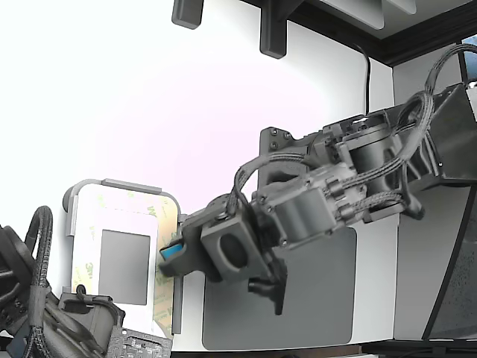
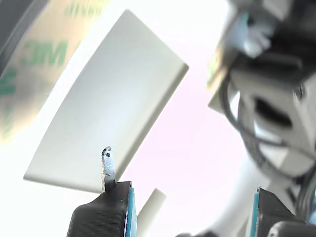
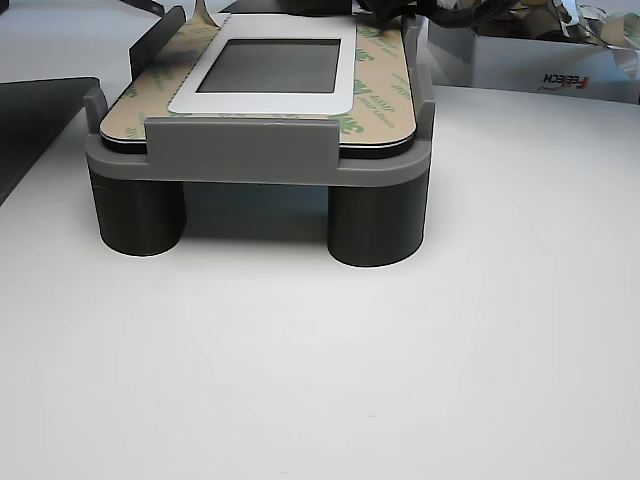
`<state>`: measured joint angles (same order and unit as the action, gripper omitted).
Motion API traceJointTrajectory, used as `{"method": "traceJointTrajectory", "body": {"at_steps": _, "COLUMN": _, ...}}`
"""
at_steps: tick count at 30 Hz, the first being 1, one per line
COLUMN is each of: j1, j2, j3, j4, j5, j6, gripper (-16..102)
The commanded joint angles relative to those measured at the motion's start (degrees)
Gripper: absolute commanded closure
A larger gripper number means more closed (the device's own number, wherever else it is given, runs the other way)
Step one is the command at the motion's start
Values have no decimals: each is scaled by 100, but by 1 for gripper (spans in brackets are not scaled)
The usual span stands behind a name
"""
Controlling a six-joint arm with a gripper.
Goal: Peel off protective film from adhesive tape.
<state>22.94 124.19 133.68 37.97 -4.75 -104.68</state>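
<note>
Film (image 3: 375, 95), printed with green 3M logos, lies flat as a band around the white panel (image 3: 270, 75) that sits in the grey frame (image 3: 250, 150), raised on two dark posts above the bench (image 3: 320, 350). It looks thin, light and limp, likely to curl or tear if pulled sharply, and the tape beneath cannot be told apart from it. One corner at the frame's far side appears lifted (image 3: 208, 12), which would be the natural place to pinch. The end effector (image 1: 173, 257) hovers just beside the frame's edge on the exterior view's right; in the wrist view its blue-padded jaws stand spread, holding nothing, with the panel ahead of them.
</note>
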Motion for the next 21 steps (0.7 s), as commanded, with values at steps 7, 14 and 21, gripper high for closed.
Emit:
{"method": "traceJointTrajectory", "body": {"at_steps": 7, "j1": -712, "j2": 1890, "j3": 211, "j4": 800, "j5": -264, "j6": 896, "gripper": -11}}
{"method": "traceJointTrajectory", "body": {"at_steps": 14, "j1": -1362, "j2": 2443, "j3": 527, "j4": 334, "j5": -457, "j6": 2698, "gripper": -1}}
{"method": "traceJointTrajectory", "body": {"at_steps": 21, "j1": -1767, "j2": 3190, "j3": 721, "j4": 255, "j5": 791, "j6": 8271, "gripper": -14}}
